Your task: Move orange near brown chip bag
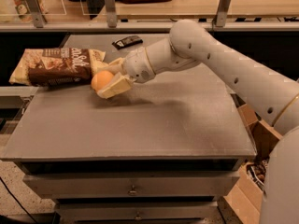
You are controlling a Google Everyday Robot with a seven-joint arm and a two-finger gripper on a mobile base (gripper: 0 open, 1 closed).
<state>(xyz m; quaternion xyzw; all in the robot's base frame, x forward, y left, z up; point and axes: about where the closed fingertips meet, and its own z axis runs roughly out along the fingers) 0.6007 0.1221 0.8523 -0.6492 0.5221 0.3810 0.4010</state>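
Brown chip bag [60, 65] is lying at the far-left corner of the bench [163, 125], long axis running along the far edge. Right beside its right end, the gripper [106, 82] is clamping the orange [101, 79]. I'm guessing it's just needing a straight set-down.

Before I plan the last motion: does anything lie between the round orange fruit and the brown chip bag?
Nothing visible does. The end effector holds the round orange fruit just beside the crinkled brown chip bag, over the grey table.
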